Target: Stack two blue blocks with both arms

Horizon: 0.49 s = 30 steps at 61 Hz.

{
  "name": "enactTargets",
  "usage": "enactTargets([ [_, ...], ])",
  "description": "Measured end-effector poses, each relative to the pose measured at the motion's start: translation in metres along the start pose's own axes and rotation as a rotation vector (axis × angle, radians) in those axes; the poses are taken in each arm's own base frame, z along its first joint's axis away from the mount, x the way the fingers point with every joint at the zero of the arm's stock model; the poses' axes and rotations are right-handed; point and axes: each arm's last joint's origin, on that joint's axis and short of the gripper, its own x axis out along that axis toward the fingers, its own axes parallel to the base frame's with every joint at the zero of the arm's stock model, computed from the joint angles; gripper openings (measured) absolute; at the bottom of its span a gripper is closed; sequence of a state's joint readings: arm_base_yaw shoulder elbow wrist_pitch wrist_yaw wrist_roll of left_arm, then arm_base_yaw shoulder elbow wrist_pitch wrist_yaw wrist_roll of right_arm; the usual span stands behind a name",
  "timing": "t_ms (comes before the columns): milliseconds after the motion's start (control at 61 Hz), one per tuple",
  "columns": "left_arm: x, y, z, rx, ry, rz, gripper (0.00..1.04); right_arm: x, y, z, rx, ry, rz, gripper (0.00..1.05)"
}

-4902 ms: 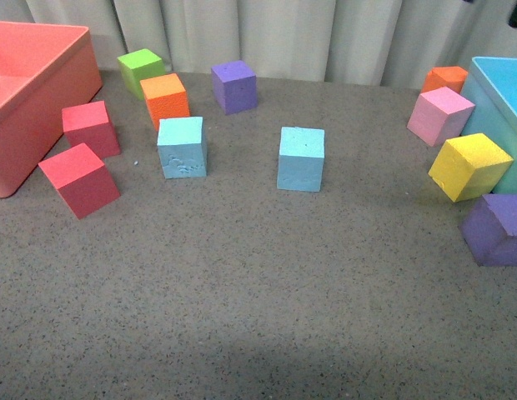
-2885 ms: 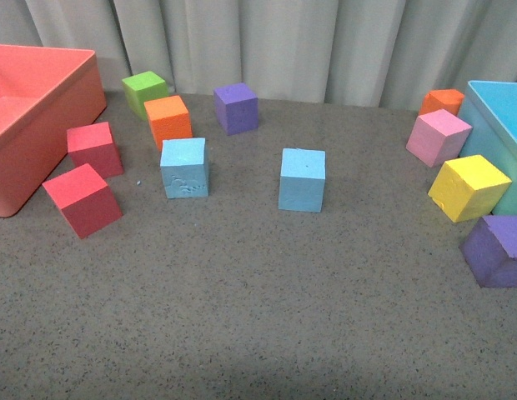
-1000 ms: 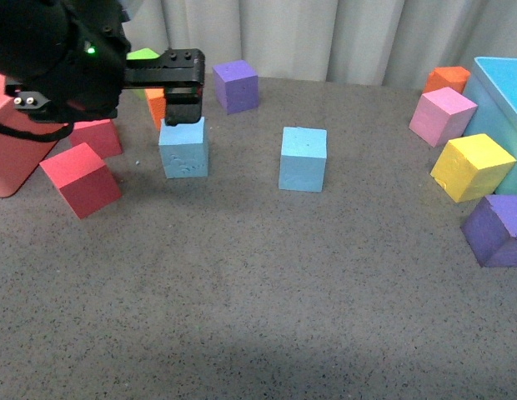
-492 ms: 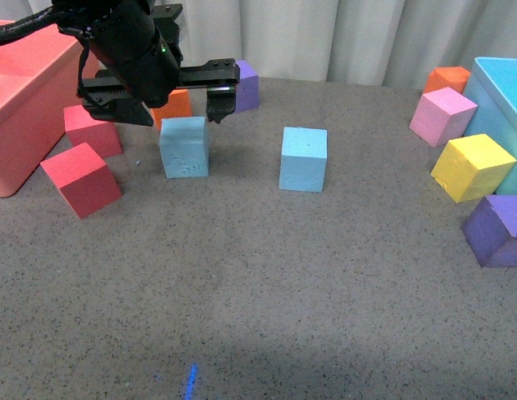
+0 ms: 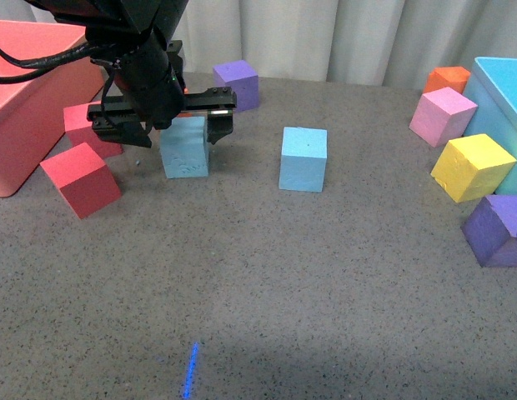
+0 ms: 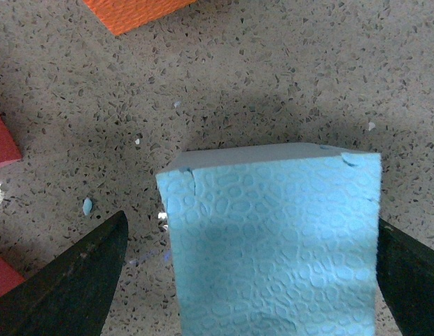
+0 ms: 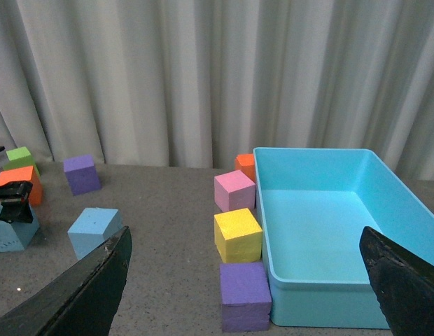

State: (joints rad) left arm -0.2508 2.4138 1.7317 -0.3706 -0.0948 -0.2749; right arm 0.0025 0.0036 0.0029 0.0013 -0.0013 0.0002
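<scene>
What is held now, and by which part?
Nothing is held. The left gripper straddles the scuffed blue block with a gap at one side; the right gripper is empty.

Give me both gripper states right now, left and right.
Left gripper: open, fingers on either side of the scuffed blue block, not holding it.
Right gripper: open, holding nothing.

Blue block [image 6: 273,238]: foam, pebbled matt skin. Tabletop [image 5: 325,292]: speckled grey, smooth.
</scene>
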Motion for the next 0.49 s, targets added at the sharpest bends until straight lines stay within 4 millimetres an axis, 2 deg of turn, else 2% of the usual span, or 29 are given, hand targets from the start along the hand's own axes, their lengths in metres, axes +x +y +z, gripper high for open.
enactTargets([
  [49,0.003,0.0005,0.0001,-0.017,0.003,-0.012,0.98,0.0,0.0,0.0,0.0,0.0,0.0,0.95],
  [82,0.0044,0.0004,0.0005,-0.018,0.001,-0.005,0.94,0.0,0.0,0.0,0.0,0.0,0.0,0.95],
  [262,0.0103,-0.0013,-0.0005,-0.034,0.04,-0.008,0.65,0.0,0.0,0.0,0.0,0.0,0.0,0.95],
  [344,0.0097,-0.0029,0.0002,-0.035,0.044,-0.005,0.56,0.0,0.0,0.0,0.0,0.0,0.0,0.95],
  [492,0.0087,-0.0068,-0.0012,-0.028,0.049,-0.003,0.5,0.0,0.0,0.0,0.0,0.0,0.0,0.95],
])
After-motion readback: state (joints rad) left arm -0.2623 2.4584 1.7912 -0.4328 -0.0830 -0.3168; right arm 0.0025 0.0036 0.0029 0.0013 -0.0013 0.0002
